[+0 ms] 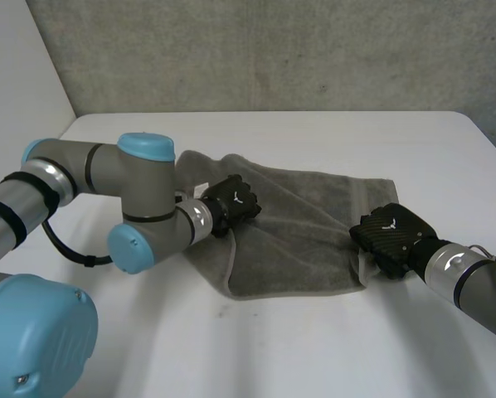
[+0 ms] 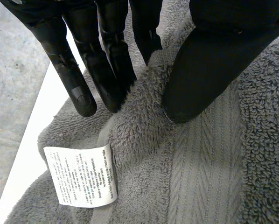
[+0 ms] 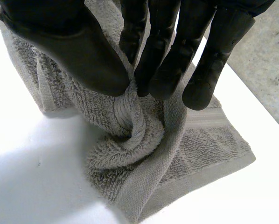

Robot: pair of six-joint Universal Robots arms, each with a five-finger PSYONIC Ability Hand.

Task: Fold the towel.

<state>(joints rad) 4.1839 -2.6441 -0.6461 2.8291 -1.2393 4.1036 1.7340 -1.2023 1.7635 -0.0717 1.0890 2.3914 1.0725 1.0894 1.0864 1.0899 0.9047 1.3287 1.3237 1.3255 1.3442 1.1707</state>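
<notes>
A grey towel (image 1: 306, 232) lies rumpled and partly spread on the white table (image 1: 298, 348). My left hand (image 1: 234, 201) rests on its back left part, near the corner with the white care label (image 2: 81, 175). There a ridge of towel (image 2: 200, 177) is pinched between the fingers (image 2: 107, 70) and the thumb (image 2: 209, 60). My right hand (image 1: 393, 235) is at the towel's right edge by the front right corner. Its thumb (image 3: 79, 51) and fingers (image 3: 167, 60) grip a bunched twist of towel (image 3: 144, 154), pulled up from the table.
My left arm's elbow (image 1: 140, 240) hangs low over the table's left side. A grey wall (image 1: 273, 50) rises behind the table's back edge. Bare white table stretches in front of the towel and to its right.
</notes>
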